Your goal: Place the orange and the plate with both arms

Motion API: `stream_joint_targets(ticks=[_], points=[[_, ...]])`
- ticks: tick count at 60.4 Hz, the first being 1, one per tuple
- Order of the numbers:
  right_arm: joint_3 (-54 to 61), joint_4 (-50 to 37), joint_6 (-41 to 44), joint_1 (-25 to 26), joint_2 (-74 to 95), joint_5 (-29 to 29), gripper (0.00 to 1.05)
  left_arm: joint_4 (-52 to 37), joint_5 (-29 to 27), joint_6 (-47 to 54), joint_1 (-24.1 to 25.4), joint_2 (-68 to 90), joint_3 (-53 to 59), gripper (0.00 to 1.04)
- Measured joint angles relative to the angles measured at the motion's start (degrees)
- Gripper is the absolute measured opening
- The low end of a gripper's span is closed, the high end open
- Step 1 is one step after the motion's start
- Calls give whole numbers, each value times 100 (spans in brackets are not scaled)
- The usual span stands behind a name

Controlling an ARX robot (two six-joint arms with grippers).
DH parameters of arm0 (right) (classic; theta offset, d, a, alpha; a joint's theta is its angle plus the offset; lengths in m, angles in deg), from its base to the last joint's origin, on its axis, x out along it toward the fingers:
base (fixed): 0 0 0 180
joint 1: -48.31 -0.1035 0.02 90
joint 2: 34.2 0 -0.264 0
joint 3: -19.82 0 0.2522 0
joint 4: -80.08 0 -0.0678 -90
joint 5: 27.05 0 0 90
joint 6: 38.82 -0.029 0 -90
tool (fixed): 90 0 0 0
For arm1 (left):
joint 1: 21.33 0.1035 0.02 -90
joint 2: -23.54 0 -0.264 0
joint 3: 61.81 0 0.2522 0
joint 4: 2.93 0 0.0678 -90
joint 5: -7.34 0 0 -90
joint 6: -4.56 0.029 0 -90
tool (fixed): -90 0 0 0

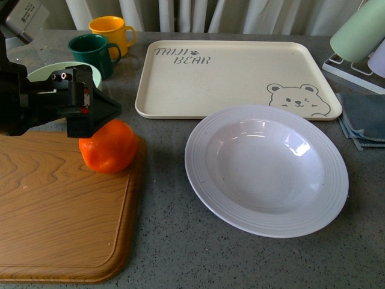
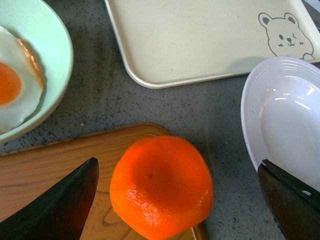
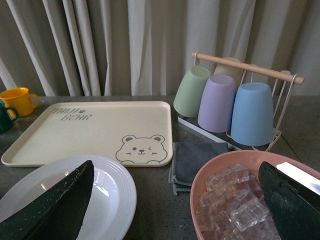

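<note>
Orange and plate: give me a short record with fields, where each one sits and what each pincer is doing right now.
orange: on the corner of the wooden board nearest the plate
plate: empty, on the grey table, in front of the bear tray
left pincer: open, over the orange, fingers either side, not closed on it
right pincer: open, holding nothing, plate edge in its view

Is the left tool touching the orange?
Apart. In the left wrist view the open left tool straddles the orange, with wooden board showing in the gap on one side and grey table on the other.
</note>
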Motion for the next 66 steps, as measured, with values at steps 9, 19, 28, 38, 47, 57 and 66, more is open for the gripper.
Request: stream_joint_targets(ticks=[9,19,28,38,47,57,66], points=[[0,0,0,0,0,0,96,63,-236,166,-68,249,-125,96],[0,0,0,0,0,0,96,87,-378,304,-138,382,-173,96],[0,0,0,0,0,0,96,160,-457,474,-186,424,-181,96],[0,0,0,0,0,0,96,269,-544,717,-232,503,-181,96],[0,0,0,0,0,0,96,389,-588,916,-262,557,-229,96],[0,0,0,0,0,0,96,422,-654,1045,-264,619,-317,96],[0,0,0,0,0,0,96,422,-651,1051,-267,640,-334,95]])
